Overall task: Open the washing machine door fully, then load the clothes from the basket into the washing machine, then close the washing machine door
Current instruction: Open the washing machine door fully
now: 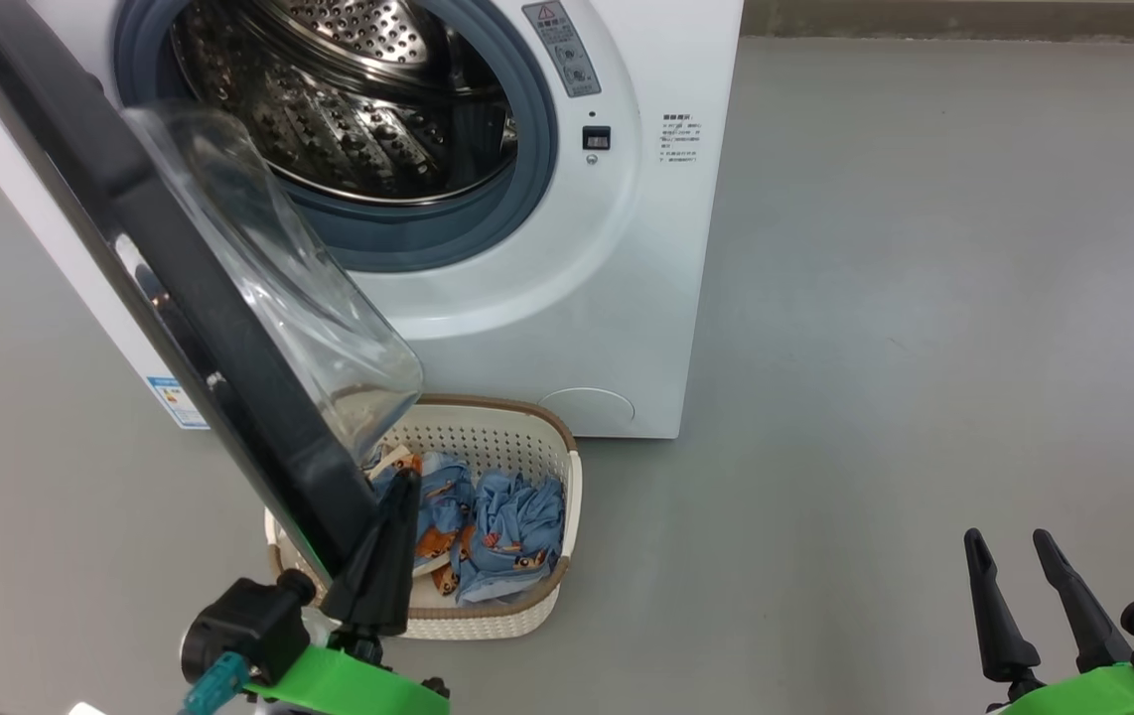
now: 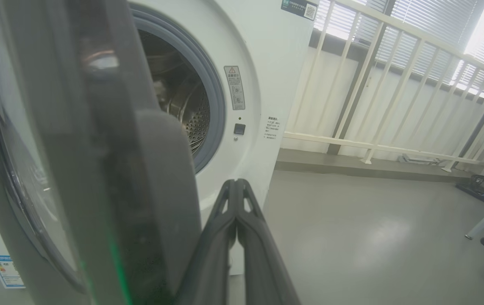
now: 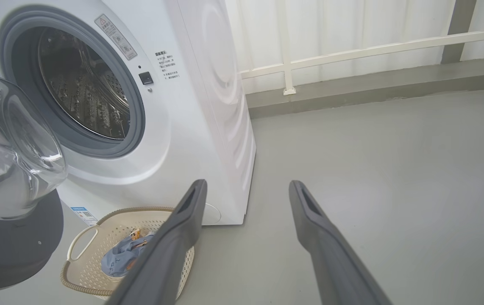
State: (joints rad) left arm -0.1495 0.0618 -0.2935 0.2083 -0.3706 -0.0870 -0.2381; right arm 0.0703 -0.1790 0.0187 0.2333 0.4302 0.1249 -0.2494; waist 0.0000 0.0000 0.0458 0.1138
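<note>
Two grippers show in your head view. At the left, the washing machine door [image 1: 180, 328] stands swung out, and your left gripper [image 1: 402, 484], fingers pressed together on nothing, sits just beside its free edge. The clothes [image 1: 507, 526] lie in the basket [image 1: 517, 437] before the washing machine [image 1: 627, 298]. Far right, your right gripper [image 1: 1007, 538] spreads wide, empty.
</note>
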